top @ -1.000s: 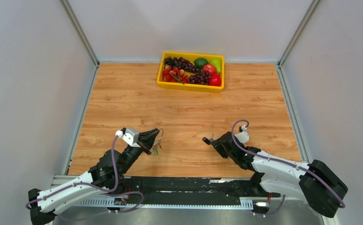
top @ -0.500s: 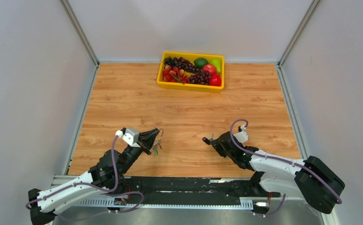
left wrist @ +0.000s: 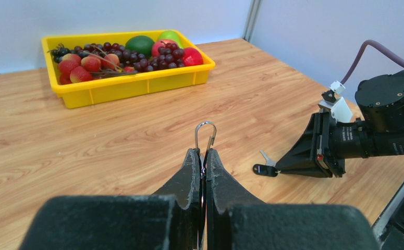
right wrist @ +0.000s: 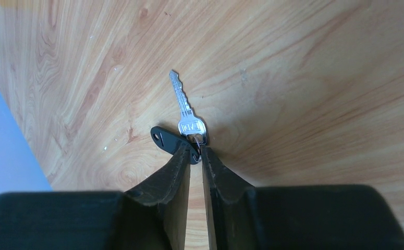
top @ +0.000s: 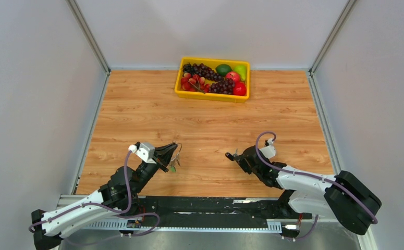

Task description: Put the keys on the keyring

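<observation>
Both arms sit on the near side of the table [top: 137,114], well apart from the yellow tray [top: 212,97] of fruit at its far edge.

The left arm rises from its base and angles toward the tray. The left gripper [left wrist: 204,153] is held above the wood, near-left of the tray, with its 2 jaws pressed together on the keyring [left wrist: 206,123]. The ring's silver loop sticks out past the tips. A green key [top: 172,169] hangs under this gripper.

The right arm lies low, forearm stretched toward the left arm, near-right of the tray. The right gripper [right wrist: 195,150] tilts down to the table with only a thin slit between its jaws. The tips flank the small link between a black tag and a silver key [right wrist: 191,126], whose blade points away from them. I cannot tell whether they clamp it yet, or whether the key is on the wood or just above it.
</observation>
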Motion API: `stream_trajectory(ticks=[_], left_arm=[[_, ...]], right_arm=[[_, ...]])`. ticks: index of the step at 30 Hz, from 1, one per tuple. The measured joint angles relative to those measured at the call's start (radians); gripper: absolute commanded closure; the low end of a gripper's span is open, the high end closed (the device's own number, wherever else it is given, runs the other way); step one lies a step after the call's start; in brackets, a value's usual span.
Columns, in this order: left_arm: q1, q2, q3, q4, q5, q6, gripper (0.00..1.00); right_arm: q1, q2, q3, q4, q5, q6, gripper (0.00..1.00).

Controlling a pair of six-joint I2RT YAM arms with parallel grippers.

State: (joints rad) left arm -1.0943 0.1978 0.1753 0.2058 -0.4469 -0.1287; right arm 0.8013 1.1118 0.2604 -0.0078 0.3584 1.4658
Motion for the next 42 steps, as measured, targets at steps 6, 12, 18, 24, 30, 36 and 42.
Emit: stream_trajectory(ticks=[6, 12, 18, 24, 30, 36, 42], left_arm=[[0.0, 0.0, 0.0, 0.0, 0.0, 0.0, 1.0], [0.0, 0.0, 0.0, 0.0, 0.0, 0.0, 1.0], [0.0, -0.008, 0.0, -0.002, 0.0, 0.0, 1.0], [0.0, -0.017, 0.0, -0.004, 0.0, 0.0, 1.0], [0.0, -0.018, 0.0, -0.005, 0.001, 0.001, 1.0], [0.0, -0.027, 0.0, -0.005, 0.019, 0.004, 1.0], [0.0, -0.033, 0.0, -0.002, 0.052, 0.009, 1.0]], right_arm=[[-0.011, 0.014, 0.0, 0.014, 0.0, 0.0, 0.86], [-0.026, 0.022, 0.0, 0.039, -0.001, -0.014, 1.0], [-0.026, -0.052, -0.001, 0.051, -0.007, -0.138, 1.0], [-0.029, -0.262, 0.054, -0.004, -0.044, -0.377, 1.0], [-0.031, -0.335, 0.186, -0.048, -0.2, -0.649, 1.0], [-0.031, -0.316, 0.319, -0.074, -0.459, -0.855, 1.0], [-0.031, -0.227, 0.435, -0.081, -0.747, -0.93, 1.0]])
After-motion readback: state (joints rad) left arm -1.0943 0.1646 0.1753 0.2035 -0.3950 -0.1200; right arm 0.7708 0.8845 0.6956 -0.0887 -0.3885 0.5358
